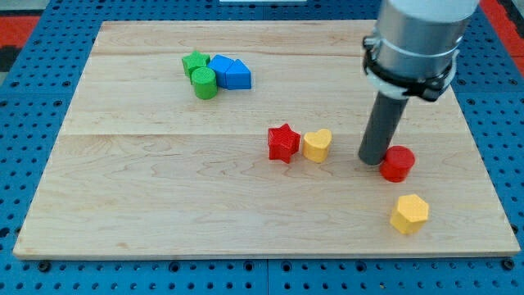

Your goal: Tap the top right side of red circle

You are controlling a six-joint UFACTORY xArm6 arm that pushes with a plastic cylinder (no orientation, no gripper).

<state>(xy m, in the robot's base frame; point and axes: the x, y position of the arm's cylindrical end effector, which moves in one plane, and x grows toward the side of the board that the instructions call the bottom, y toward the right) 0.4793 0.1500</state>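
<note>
The red circle [398, 164] lies at the view's right on the wooden board [164, 188]. My tip [372, 160] rests on the board right against the red circle's left side, touching or almost touching it. The rod rises from there to the grey arm housing [413, 37] at the view's top right.
A yellow hexagon [408, 214] lies below the red circle. A yellow heart [317, 145] and a red star [283, 142] sit left of my tip. A green star [194, 62], green cylinder [205, 83] and two blue blocks [231, 72] cluster at the top left.
</note>
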